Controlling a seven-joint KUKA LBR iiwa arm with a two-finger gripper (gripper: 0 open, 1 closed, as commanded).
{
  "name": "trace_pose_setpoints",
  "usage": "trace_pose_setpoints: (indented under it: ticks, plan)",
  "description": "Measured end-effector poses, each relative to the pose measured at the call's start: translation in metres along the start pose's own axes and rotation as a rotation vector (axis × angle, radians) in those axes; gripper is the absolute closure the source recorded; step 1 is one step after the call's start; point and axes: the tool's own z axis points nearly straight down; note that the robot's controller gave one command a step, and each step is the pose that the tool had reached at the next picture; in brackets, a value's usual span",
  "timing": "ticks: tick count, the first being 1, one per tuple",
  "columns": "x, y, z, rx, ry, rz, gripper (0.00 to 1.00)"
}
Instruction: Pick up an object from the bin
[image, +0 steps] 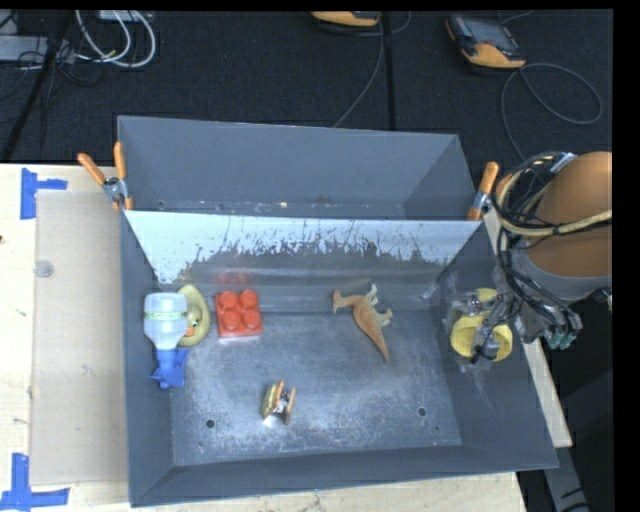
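Grey metal slopes down on every side of the bin, and my arm comes in over its right wall. Farthest from my gripper, by the opposite wall, lies a pale blue and white bottle-shaped toy. Its darker blue end points toward the front rim, and a yellow ring touches the side that faces my tool. Just beside the ring, a little closer to me, sits a red studded block. Toward the front rim, well off to my gripper's left, a small shiny piece with yellow and dark marks lies alone. Between the block and my tool a brown toy dinosaur lies on its side, apart from the rest. Right at my gripper, low on the right-hand slope, is a rounded yellow thing. Dark parts of my tool cross it, so it shows as two yellow lobes. I cannot tell whether my gripper is parted or clamped on it.
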Motion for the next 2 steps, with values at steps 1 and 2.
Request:
trace_pose_setpoints:
  ticks: [1,2]
  plan:
    - [0.000,0.000,0.000,0.000,0.000,0.001,1.00]
    - [0.004,0.004,-0.040,-0.004,0.008,0.003,1.00]
